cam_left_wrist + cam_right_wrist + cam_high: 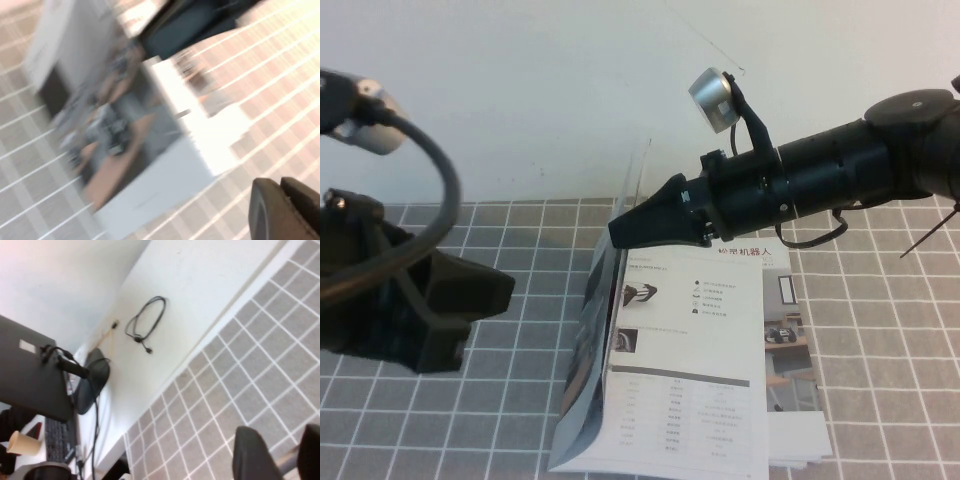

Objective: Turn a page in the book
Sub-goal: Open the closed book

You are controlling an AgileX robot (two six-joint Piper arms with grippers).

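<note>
The book (690, 380) lies open on the grey grid mat, white inside pages with tables facing up. Its glossy cover (592, 340) stands almost on edge along the book's left side. My right gripper (618, 230) reaches in from the right and its tip meets the top of that raised cover. In the right wrist view its fingers (255, 455) stand apart, with a thin sheet edge (287, 461) running between them. My left gripper (505, 290) hovers left of the book, fingers together and empty (280, 186). The left wrist view shows the cover photo (125, 125), blurred.
The grid mat (880, 330) ends at a white table surface (550, 90) behind the book. A loose black cable (145, 320) lies on the white table. A laptop (30, 370) and a paper cup (20, 442) sit far off beyond it.
</note>
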